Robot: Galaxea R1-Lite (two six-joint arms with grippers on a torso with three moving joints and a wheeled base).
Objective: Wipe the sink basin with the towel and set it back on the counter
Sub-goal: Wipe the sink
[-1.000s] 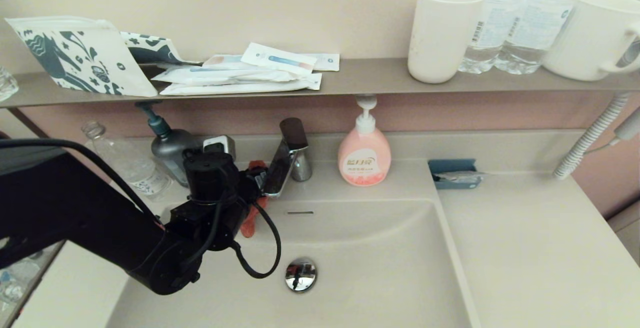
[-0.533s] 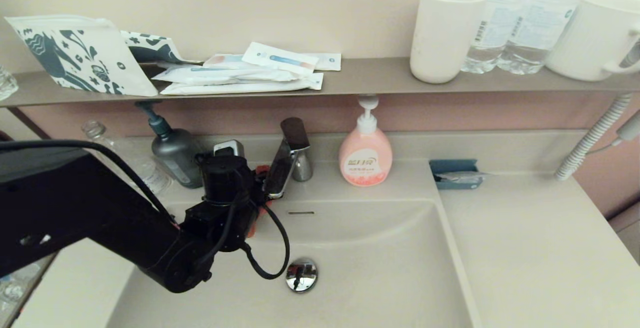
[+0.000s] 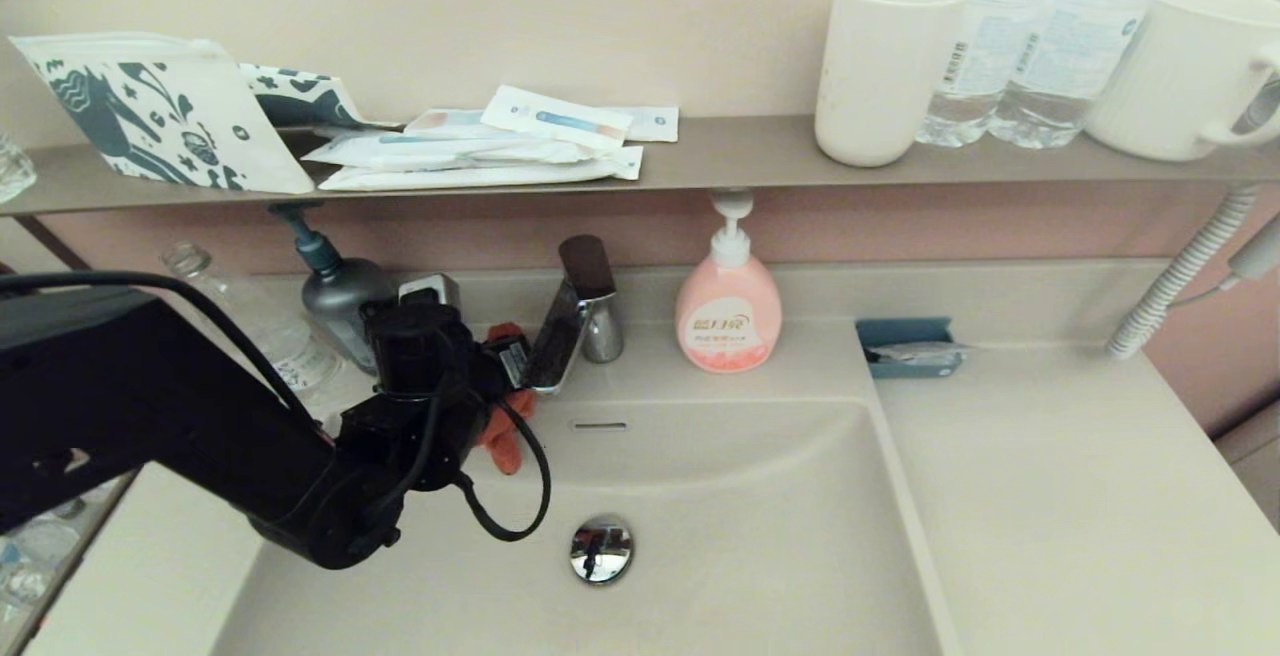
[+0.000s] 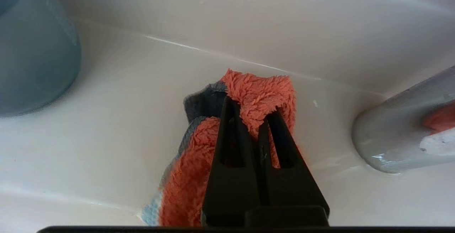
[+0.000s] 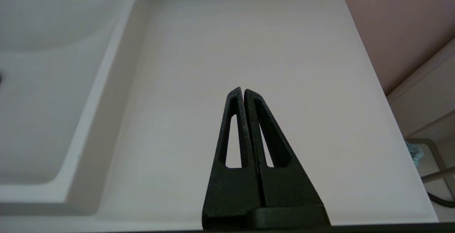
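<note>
My left gripper (image 4: 250,107) is shut on the orange-red towel (image 4: 261,91), with a fold of terry pinched between its black fingers. It is at the back left rim of the sink basin (image 3: 760,536), just left of the chrome faucet (image 3: 575,321). In the head view the left arm (image 3: 200,436) hides the fingers, and the towel (image 3: 503,436) hangs from them over the rim into the basin. Over the beige counter (image 5: 249,48) to the right of the basin, my right gripper (image 5: 242,90) is parked, shut and empty. It is outside the head view.
A grey pump bottle (image 3: 335,301) and a clear bottle (image 3: 250,326) stand left of the gripper. The faucet base (image 4: 398,130) is close beside the towel. A pink soap bottle (image 3: 728,311), a blue tray (image 3: 910,346) and the low shelf (image 3: 720,161) line the back. The drain plug (image 3: 601,548) sits mid-basin.
The left wrist swung right toward the faucet, then came back left. More of the towel now hangs in sight below it. The grip has not changed.
</note>
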